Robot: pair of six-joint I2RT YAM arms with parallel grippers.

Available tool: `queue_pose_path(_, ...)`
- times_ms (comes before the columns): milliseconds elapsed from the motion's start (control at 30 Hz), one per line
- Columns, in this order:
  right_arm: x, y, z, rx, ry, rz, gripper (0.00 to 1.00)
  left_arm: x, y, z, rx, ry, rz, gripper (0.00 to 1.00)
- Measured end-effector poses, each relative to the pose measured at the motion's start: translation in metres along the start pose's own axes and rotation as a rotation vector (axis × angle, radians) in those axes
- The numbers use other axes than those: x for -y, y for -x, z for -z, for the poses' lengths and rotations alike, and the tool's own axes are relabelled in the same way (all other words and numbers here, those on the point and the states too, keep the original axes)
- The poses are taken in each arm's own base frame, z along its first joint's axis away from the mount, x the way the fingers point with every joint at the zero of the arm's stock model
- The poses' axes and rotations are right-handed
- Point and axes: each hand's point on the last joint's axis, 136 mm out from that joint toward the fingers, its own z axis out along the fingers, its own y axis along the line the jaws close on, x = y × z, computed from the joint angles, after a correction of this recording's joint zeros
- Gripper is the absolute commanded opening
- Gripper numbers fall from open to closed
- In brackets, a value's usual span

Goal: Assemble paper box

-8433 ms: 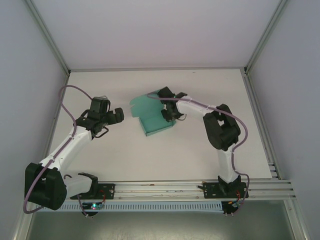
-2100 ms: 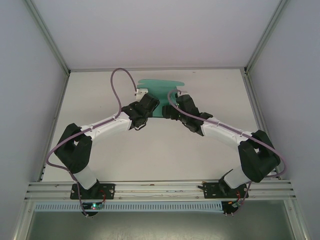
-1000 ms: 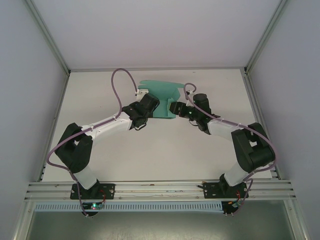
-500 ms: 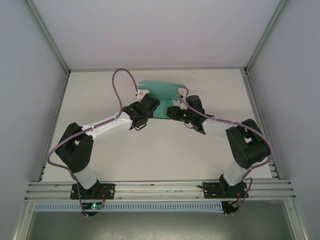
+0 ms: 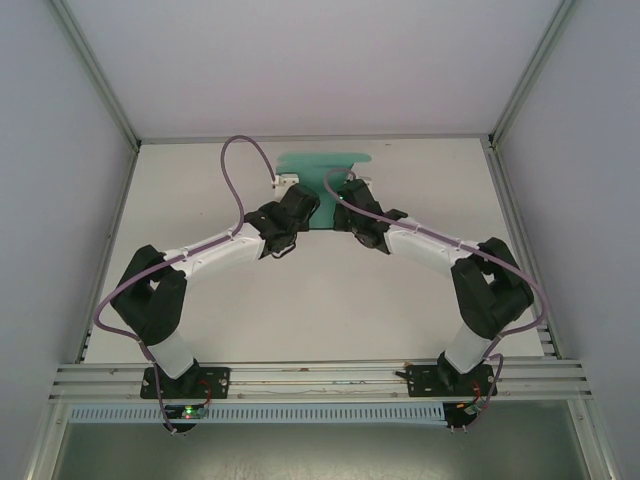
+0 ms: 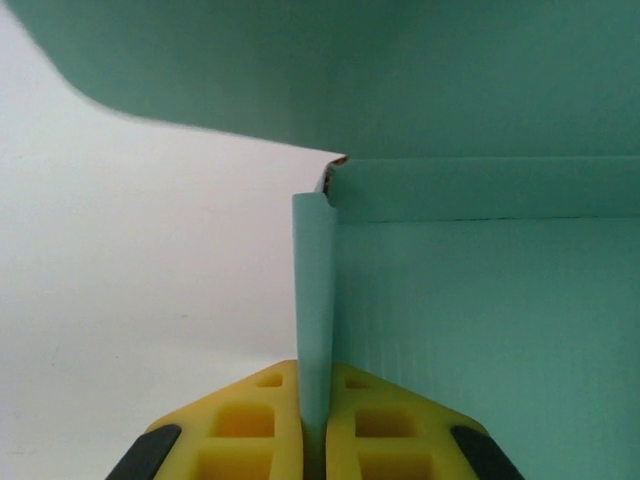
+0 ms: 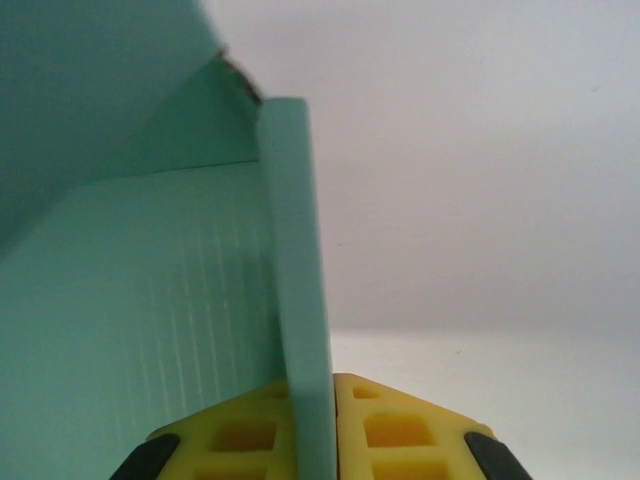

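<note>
Box (image 5: 322, 164) walls in left tool (image 6: 315, 425), right tool (image 7: 318, 425)

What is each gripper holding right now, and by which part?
Both grip the paper box: the left gripper pinches its upright left side wall, the right gripper its upright right side wall.

The left gripper (image 6: 316, 445) pinched an upright side wall (image 6: 316, 300) of the teal paper box (image 6: 480, 330), with its yellow fingers (image 6: 240, 425) flat against the card. Right of that wall lay the box's floor (faintly ribbed). Above the wall a broad flap (image 6: 300, 60) overhung, and left of it was the white table (image 6: 130, 280).
</note>
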Motion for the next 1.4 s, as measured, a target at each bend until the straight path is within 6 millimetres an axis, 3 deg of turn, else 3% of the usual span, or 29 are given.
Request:
queue_pose_path(233, 0.000, 0.001, -0.017, -0.028, -0.200, 0.117, 0.00, 0.000, -0.002, -0.005, -0.003, 0.006, 0.005, 0.00)
queue_pose_path(433, 0.007, -0.003, -0.016, -0.036, -0.284, 0.168, 0.00, 0.002, -0.009, -0.012, -0.027, -0.002, 0.013, 0.00)
queue_pose_path(800, 0.013, 0.006, -0.012, -0.017, -0.362, 0.210, 0.00, 0.008, -0.005, -0.011, -0.016, -0.030, 0.040, 0.00)
queue_pose_path(833, 0.013, 0.005, -0.011, -0.013, -0.357, 0.207, 0.03, 0.008, -0.005, -0.011, -0.016, -0.031, 0.040, 0.00)
queue_pose_path(867, 0.014, 0.004, -0.011, -0.009, -0.352, 0.203, 0.18, 0.009, -0.005, -0.011, -0.016, -0.033, 0.040, 0.00)
queue_pose_path(967, 0.019, 0.003, -0.007, -0.001, -0.363, 0.202, 0.15, 0.013, -0.006, -0.010, -0.017, -0.045, 0.037, 0.00)
queue_pose_path(1100, 0.024, 0.007, -0.005, 0.014, -0.389, 0.209, 0.27, 0.016, -0.005, -0.009, -0.011, -0.052, 0.038, 0.00)
queue_pose_path(1133, 0.025, 0.007, -0.005, 0.017, -0.395, 0.210, 0.38, 0.015, -0.004, -0.009, -0.011, -0.052, 0.039, 0.00)
queue_pose_path(1167, 0.027, 0.008, -0.005, 0.019, -0.402, 0.212, 0.40, 0.015, -0.004, -0.009, -0.009, -0.050, 0.038, 0.00)
queue_pose_path(1300, 0.029, 0.011, -0.007, 0.021, -0.397, 0.195, 0.00, 0.020, -0.002, -0.008, -0.003, -0.073, 0.046, 0.00)
queue_pose_path(1400, 0.024, 0.012, -0.007, 0.019, -0.363, 0.199, 0.00, 0.020, 0.000, -0.009, 0.004, -0.073, 0.050, 0.00)
